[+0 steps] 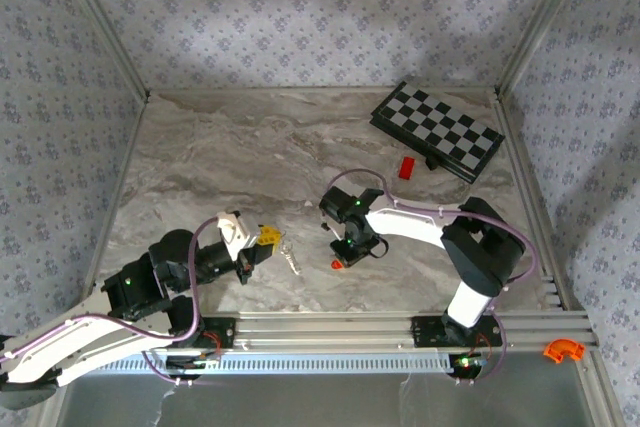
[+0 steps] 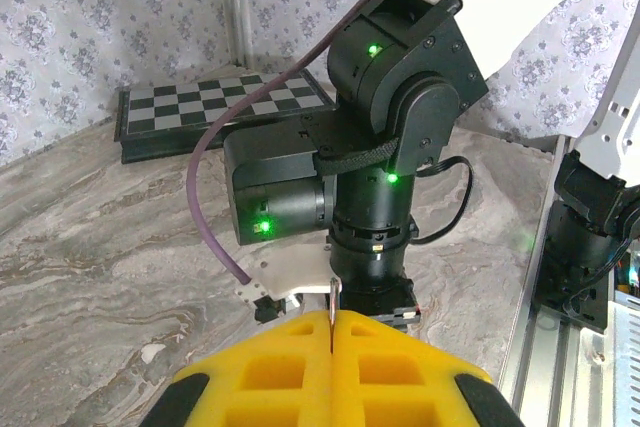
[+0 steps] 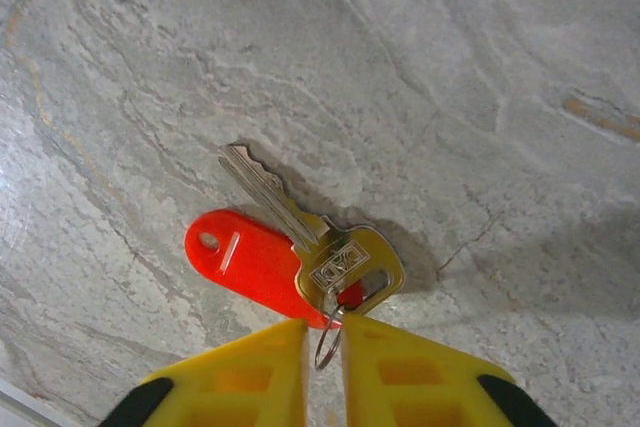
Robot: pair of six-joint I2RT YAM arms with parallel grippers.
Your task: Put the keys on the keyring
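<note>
- Closing on the keyring (image 3: 328,339), your right gripper (image 3: 325,325) sits 6 o'clock of the brass key (image 3: 300,232).
- Your left gripper (image 2: 331,317) clenches a ring of silver keys (image 2: 331,297).

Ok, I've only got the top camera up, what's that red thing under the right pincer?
Observer: On the right wrist camera it's a red tag, with a brass key lying partly over it on the table.
Operator: Is there a ring on it?
Observer: Yes, a small ring sits in the narrow gap of the right pincer; I can't tell if it's pinched.
Operator: And the left pincer?
Observer: The left wrist camera shows the left pincer shut on a thin metal edge poking out; what it belongs to is unclear.
</note>
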